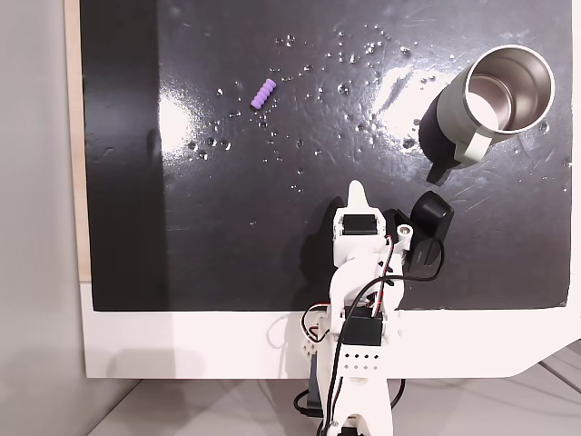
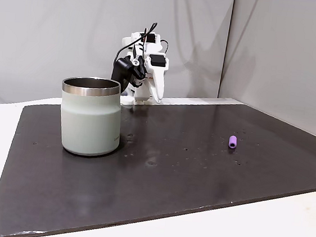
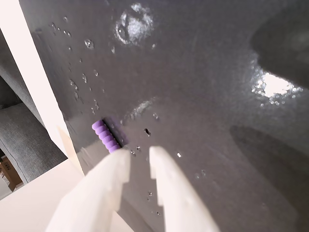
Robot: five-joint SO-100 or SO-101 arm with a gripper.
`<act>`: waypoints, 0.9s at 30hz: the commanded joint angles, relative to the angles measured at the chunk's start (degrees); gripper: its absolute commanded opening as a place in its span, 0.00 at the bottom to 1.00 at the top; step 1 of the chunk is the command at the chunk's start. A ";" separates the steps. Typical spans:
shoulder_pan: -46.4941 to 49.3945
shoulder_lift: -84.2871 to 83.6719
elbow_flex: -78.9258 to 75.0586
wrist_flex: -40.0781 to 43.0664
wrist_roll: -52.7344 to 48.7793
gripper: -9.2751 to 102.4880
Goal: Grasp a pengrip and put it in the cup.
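The pengrip [image 1: 262, 94] is a small light-purple ribbed cylinder lying on the black mat, upper left of centre in a fixed view. It also shows at the mat's right side [image 2: 233, 141] and just beyond my fingertips at the left in the wrist view [image 3: 107, 136]. The cup [image 1: 499, 100], a steel mug with a pale grey-green wall, stands upright at the upper right [image 2: 90, 117]. My white gripper [image 1: 357, 193] is folded back near the arm's base, far from both [image 2: 156, 93]. In the wrist view its jaws [image 3: 140, 155] stand nearly together with only a thin gap, holding nothing.
The black mat [image 1: 227, 227] covers most of the white table [image 1: 182, 345] and is speckled with small shiny dents. A black camera housing [image 1: 427, 227] sits beside the arm. Grey walls [image 2: 267, 45] stand behind the table.
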 commanded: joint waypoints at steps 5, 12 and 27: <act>-0.26 0.53 -0.35 -1.76 -0.70 0.08; -0.26 0.53 -0.35 -1.76 -0.70 0.08; -1.76 0.53 -6.42 -1.93 -3.08 0.08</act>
